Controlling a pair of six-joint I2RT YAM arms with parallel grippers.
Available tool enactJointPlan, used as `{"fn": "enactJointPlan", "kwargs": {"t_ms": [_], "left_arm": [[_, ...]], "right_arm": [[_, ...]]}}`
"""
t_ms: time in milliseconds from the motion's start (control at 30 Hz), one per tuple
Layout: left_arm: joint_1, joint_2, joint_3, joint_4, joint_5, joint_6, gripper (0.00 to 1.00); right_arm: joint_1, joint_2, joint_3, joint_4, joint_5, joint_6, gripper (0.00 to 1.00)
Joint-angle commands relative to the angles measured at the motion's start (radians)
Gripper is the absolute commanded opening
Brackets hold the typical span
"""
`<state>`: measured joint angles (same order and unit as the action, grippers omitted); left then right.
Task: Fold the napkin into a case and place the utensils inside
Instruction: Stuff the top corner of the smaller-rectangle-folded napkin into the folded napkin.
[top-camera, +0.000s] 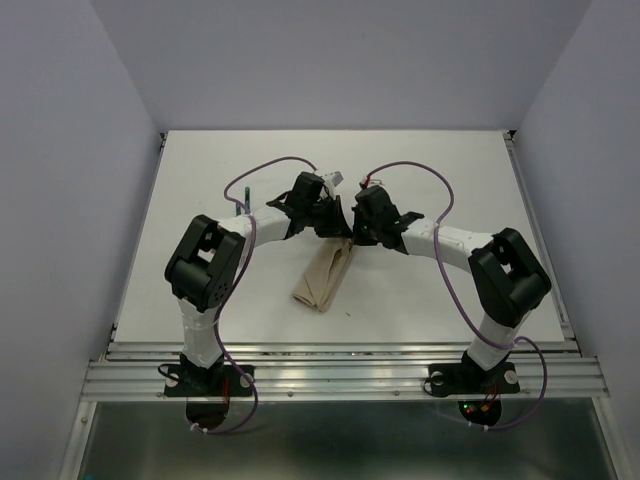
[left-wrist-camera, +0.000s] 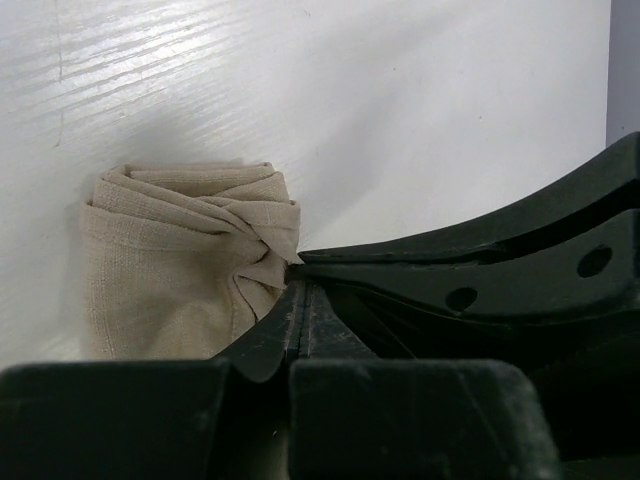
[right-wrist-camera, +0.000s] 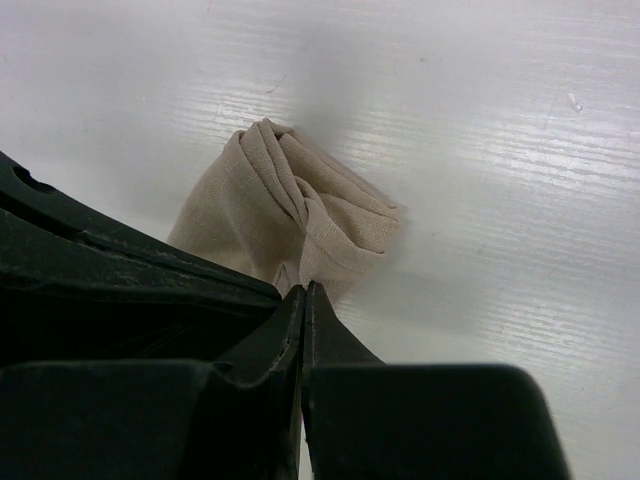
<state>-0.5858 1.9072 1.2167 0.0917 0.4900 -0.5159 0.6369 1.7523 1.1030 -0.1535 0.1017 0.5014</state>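
white table (top-camera: 450, 180), one napkin (top-camera: 322, 280), left gripper (left-wrist-camera: 300, 283), right gripper (right-wrist-camera: 303, 292)

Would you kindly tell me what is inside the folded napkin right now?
The napkin shows only layered beige folds at its end; nothing sticks out. Its inside is covered by cloth, so unseen.

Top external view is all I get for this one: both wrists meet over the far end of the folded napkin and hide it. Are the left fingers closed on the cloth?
Observer: Yes. The left wrist view shows the left gripper shut, with the napkin creases gathering into its tip.
Operator: And the right one?
Observer: The right gripper is shut too, pinching a bit of cloth right at its tip.
Operator: Is that end flat?
Observer: No. It is bunched in layered folds, and its bulk appears to rest on the table.
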Motion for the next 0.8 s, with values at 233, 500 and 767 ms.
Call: {"fn": "enactJointPlan", "kwargs": {"t_ms": [233,500,767], "left_arm": [[-0.012,0.006,-0.002,0.051,0.019,-0.003,0.00],[-0.012,0.038,0.010,0.042,-0.014,-0.001,0.00],[-0.012,0.066,0.026,0.051,-0.013,-0.007,0.00]], "right_arm": [[0.012,-0.039,0.021,0.031,-0.016,-0.012,0.01],[0.012,-0.043,0.023,0.028,-0.019,-0.015,0.01],[0.012,-0.037,0.035,0.025,-0.030,-0.017,0.01]]}}
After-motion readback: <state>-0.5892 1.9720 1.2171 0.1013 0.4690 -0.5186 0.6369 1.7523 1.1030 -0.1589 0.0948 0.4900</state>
